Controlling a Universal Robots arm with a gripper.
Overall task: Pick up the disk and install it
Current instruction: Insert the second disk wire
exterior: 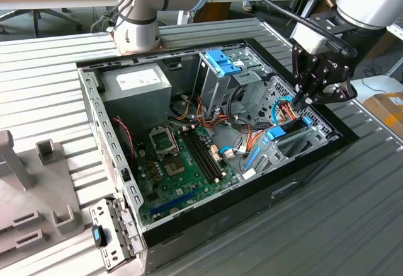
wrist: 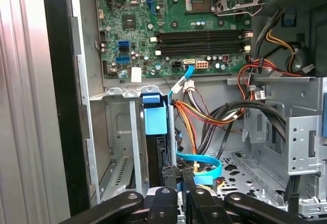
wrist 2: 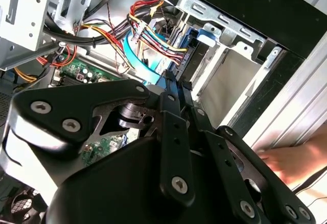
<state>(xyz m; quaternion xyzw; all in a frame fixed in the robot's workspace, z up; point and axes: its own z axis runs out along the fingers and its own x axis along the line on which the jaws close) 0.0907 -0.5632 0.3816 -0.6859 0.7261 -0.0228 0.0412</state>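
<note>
Down at the case's edge on the exterior view's right, the gripper (exterior: pixel 305 103) hangs over the drive bay, fingers drawn narrow, nearly together, their tips right at the end of the disk (exterior: pixel 291 126). That disk sits on edge in the bay (wrist: pixel 120 132), blue tab (wrist: pixel 155 114) showing at its far end in the first wrist view. Just beside it, orange and yellow cables (wrist: pixel 196 119) spill out. To the left lies the green motherboard (exterior: pixel 182 162), and farther back the tall grey cage (exterior: pixel 220 80).
</note>
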